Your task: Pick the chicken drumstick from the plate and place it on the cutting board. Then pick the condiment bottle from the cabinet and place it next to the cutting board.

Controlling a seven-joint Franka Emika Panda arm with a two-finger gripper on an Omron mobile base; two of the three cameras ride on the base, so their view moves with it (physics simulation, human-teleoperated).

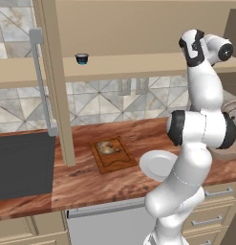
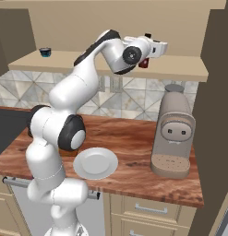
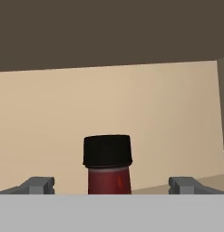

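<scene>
We've got the hand (image 3: pixel 111 186) up at the shelf (image 2: pixel 180 69), jaws wide, nothing held — the bottle (image 3: pixel 109 174) sits centred between the two fingertips (image 3: pixel 38 185) in the hand view, black cap (image 3: pixel 107 150) up, standing upright, clear gap to each finger. From the right base view the hand (image 2: pixel 158 47) is level with the cabinet's (image 1: pixel 55 81) shelf and a bit of dark red bottle (image 2: pixel 143 64) shows just below the wrist; can't tell from there how far the fingers are past it. Drumstick (image 1: pixel 107 148) lies on the board (image 1: pixel 112 154), near its far end, fully inside the groove. Board is on the counter (image 1: pixel 81 179) just right of the cabinet post. Plate (image 2: pixel 95 162) is bare, on the counter near its front edge, right of the board and apart from it — arm partly covers it in the left base view. Blue-rimmed cup (image 1: pixel 81 58) is on the shelf, well left of the hand. Coffee machine (image 2: pixel 173 131) stands on the counter below the bottle's end of the shelf.
</scene>
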